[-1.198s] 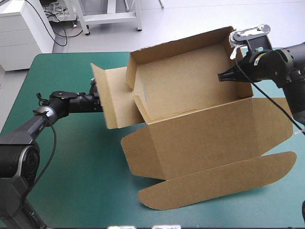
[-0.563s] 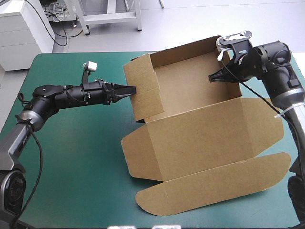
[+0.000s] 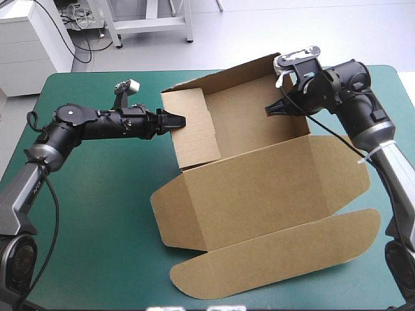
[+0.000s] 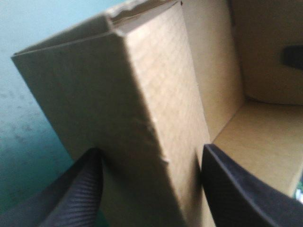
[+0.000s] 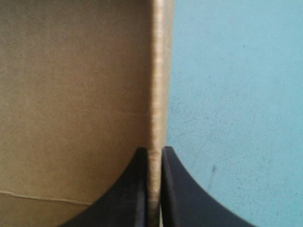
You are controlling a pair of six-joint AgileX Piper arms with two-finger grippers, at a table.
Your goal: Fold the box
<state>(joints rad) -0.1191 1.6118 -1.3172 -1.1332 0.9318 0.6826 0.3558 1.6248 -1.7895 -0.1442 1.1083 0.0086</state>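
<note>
1. My left gripper [image 3: 176,120] stood open, its two black fingers [image 4: 71,194] well apart, one on each side of the raised left end wall of the box [image 3: 259,188].
2. My right gripper [image 3: 271,109] was clamped on a raised wall at the box's right end, its two fingers all but meeting on the board's edge.
3. There was one brown box, held up over the teal-green cover [image 3: 97,214] around the table's middle: an open tray at the far side, one lid lying flat toward the near edge.
</note>
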